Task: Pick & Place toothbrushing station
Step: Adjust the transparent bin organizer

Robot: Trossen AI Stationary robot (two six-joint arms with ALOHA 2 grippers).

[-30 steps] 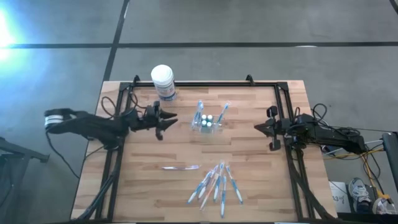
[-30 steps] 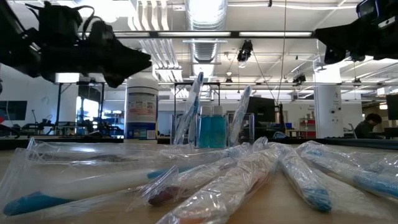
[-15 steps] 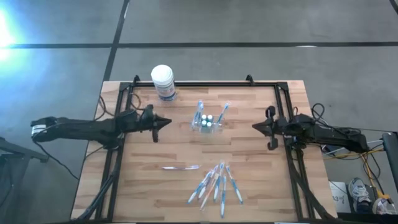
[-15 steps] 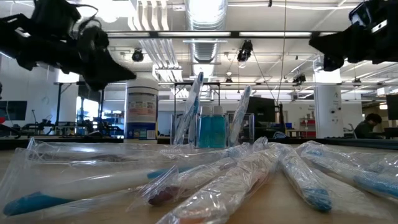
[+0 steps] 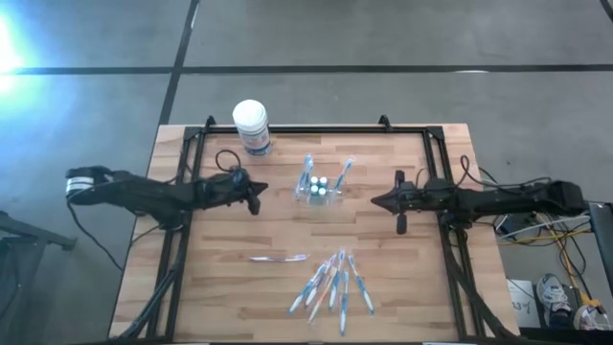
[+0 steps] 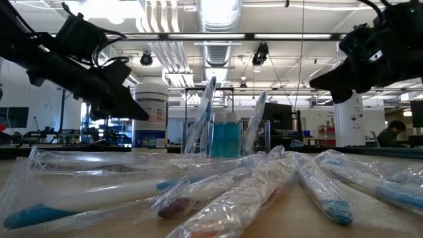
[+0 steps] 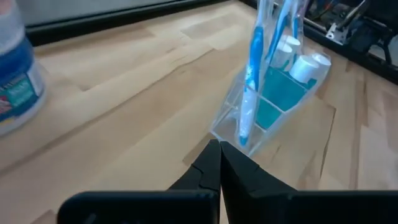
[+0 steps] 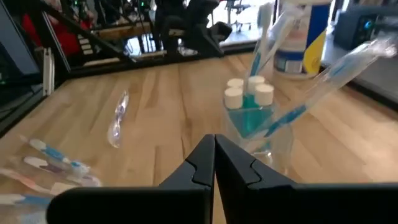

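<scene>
The toothbrushing station [image 5: 320, 190], a clear plastic holder, stands near the middle of the wooden worktop [image 5: 383, 259], somewhat toward its far edge. Wrapped toothbrushes lean out of it, and small bottles of blue liquid with white caps [image 8: 247, 93] sit inside.

The left hand [image 5: 257, 198] hovers over the worktop on the station's left side, apart from it, its fingers pressed together and holding nothing; the left wrist view shows the two dark fingertips [image 7: 219, 163] meeting in a point aimed at the holder's near end. The right hand [image 5: 375, 201] hangs on the station's right side, also apart from it, fingers pressed together and empty, pointing toward the holder.

A white cylindrical tub with a blue label [image 5: 252, 126] stands at the far edge of the worktop, toward the left corner. A heap of bagged toothbrushes [image 5: 333, 283] lies near the front edge, just right of centre. A single clear-wrapped item [image 5: 279, 257] lies to the left of that heap.
</scene>
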